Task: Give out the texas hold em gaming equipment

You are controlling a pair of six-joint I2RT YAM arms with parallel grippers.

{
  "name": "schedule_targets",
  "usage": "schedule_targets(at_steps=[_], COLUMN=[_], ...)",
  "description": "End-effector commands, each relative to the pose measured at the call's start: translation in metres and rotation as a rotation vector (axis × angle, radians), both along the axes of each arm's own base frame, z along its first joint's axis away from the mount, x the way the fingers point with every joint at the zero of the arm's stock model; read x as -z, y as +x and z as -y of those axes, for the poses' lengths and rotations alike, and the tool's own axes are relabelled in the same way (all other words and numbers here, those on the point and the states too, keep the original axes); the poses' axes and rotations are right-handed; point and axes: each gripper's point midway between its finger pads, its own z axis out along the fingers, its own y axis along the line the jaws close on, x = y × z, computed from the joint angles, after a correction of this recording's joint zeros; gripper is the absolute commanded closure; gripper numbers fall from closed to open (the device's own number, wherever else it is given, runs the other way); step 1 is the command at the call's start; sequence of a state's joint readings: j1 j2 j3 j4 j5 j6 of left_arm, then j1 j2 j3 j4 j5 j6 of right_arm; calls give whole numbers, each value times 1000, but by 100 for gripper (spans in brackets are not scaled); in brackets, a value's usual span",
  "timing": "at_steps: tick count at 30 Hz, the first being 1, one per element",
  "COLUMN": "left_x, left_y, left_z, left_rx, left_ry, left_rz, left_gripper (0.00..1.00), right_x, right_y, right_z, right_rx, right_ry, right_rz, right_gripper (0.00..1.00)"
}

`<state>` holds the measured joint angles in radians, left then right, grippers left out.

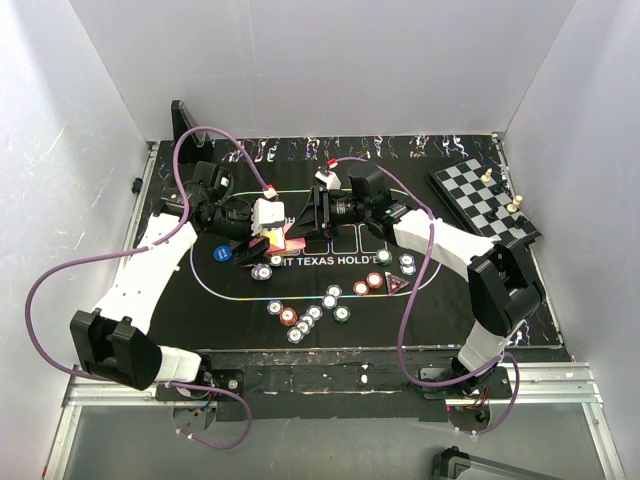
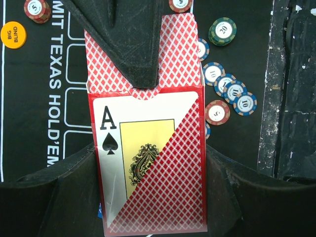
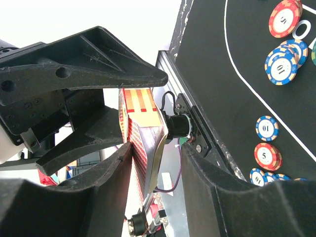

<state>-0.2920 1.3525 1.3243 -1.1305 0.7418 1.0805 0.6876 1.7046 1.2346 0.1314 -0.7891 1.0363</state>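
My left gripper is shut on a red-patterned card box with an ace of spades on its face, held above the mat's middle. The box's flap end points at my right gripper. The right jaws straddle that open end: one finger touches the box's side and the other stands a little off it. One right finger lies over the flap. Poker chips, a yellow "BIG BLIND" button and a dark triangular marker lie on the mat.
A black mat printed "NO LIMIT TEXAS HOLD'EM" covers the table. At the back right sits a chessboard with pieces. A blue disc lies at the mat's left. White walls close in on three sides, and purple cables loop over both arms.
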Motion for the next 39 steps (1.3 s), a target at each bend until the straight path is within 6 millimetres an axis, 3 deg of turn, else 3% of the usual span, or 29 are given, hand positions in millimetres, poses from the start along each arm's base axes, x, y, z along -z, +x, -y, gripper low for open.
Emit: schedule_targets(at_steps=[1, 25, 39], left_x=[-28, -32, -33], left_y=[-5, -12, -12], left_z=[11, 16, 18], left_rx=[32, 36, 26], left_ry=[-90, -133, -145], left_rz=[72, 52, 45], left_gripper=[98, 100, 100], right_x=[-16, -13, -26], right_y=[-2, 5, 11], right_z=[2, 31, 49], right_rx=[-13, 56, 100], right_ry=[35, 15, 23], right_rz=[66, 70, 94], right_gripper=[50, 61, 65])
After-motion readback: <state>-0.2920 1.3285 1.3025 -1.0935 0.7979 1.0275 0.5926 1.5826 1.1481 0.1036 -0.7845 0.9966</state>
